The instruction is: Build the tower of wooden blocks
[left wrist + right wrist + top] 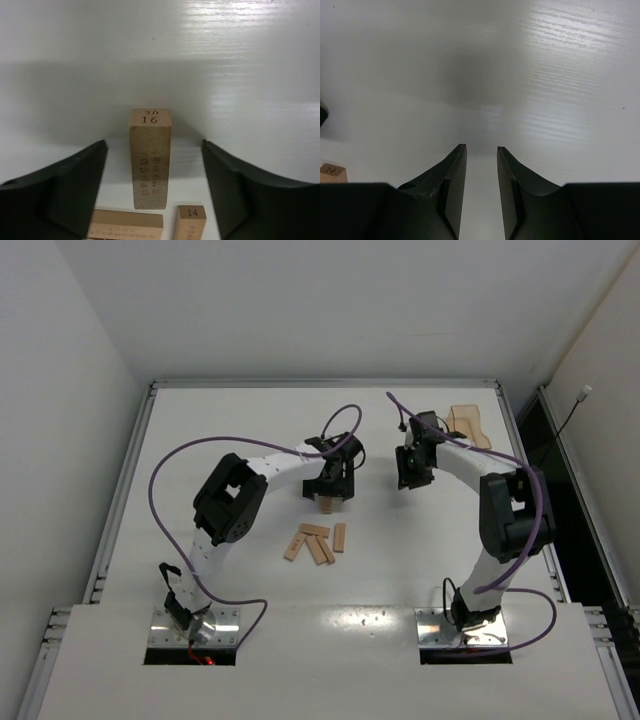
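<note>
The tower (325,505) is barely beginning: seemingly one numbered plank on the counter (250,420), and I cannot tell whether it is upright or lying. The left jaws are standing wide on either side of it, touching neither face and gripping nothing. The other wood blocks (316,542) are lying loose just in front of the tower, waiting to be stacked. The right jaws are hanging well right of the tower, narrowly parted and empty. The tray (470,426) is sitting farther right, blocking nothing.

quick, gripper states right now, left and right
Left gripper: open, block between its fingers, not gripped.
Right gripper: slightly open, empty.
</note>
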`<state>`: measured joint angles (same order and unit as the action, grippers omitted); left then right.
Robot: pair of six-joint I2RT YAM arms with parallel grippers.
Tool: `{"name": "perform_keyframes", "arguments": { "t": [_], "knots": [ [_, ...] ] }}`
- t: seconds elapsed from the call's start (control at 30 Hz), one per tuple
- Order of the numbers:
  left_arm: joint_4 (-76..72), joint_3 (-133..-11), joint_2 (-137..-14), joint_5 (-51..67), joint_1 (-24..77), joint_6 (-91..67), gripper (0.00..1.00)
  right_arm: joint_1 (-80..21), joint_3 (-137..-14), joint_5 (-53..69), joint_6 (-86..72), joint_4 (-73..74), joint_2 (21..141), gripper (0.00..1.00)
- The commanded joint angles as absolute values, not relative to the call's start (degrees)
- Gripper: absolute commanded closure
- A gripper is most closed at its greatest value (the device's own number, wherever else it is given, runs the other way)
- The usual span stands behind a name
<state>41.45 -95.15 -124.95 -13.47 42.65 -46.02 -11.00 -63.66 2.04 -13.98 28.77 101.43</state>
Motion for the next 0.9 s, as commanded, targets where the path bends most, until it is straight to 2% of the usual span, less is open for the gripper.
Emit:
{"name": "perform_keyframes", "arguments": {
  "t": [0.0,0.03,0.1,0.13,0.27,0.37,0.5,0.57,0.63,0.77,0.87],
  "knots": [
    [41.2,-95.3,-125.6,-13.0,42.0,-46.1,0.21,-10.7,-63.7,2.8,-14.7,27.4,101.2,0.72],
    [41.2,-94.7,-125.6,-13.0,42.0,-46.1,0.14,-10.7,-63.7,2.8,-14.7,27.4,101.2,0.72],
    [40.5,-94.0,-123.6,-11.2,42.0,-44.6,0.11,-10.7,-62.4,2.1,-14.7,26.9,99.9,0.72],
    [39.9,-94.0,-122.8,-11.2,42.0,-44.6,0.11,-10.7,-62.4,2.1,-14.0,26.4,99.4,0.75],
    [38.5,-91.1,-116.7,-9.8,43.2,-40.8,0.10,-11.4,-58.7,2.1,-12.9,24.4,96.3,0.75],
    [36.2,-88.2,-111.0,-11.3,44.8,-38.9,0.06,-12.0,-57.8,0.8,-12.1,24.3,94.5,0.70],
    [34.5,-86.3,-98.6,-13.0,44.8,-34.4,0.00,-10.9,-55.8,1.3,-7.6,24.9,90.6,0.42],
    [34.5,-85.1,-94.7,-16.0,44.8,-33.1,0.00,-10.9,-54.6,2.7,-6.0,27.1,89.4,0.38],
    [34.5,-85.1,-90.0,-22.1,44.8,-32.1,0.00,-11.7,-54.1,2.7,-5.4,29.6,87.6,0.38],
    [35.2,-83.9,-86.0,-32.0,41.7,-31.4,0.00,-14.8,-52.5,7.7,-9.0,35.0,85.4,0.53],
    [35.2,-82.7,-85.4,-32.6,34.8,-32.6,0.00,-18.9,-53.2,12.8,-17.6,35.3,86.4,0.53]
  ]
}}
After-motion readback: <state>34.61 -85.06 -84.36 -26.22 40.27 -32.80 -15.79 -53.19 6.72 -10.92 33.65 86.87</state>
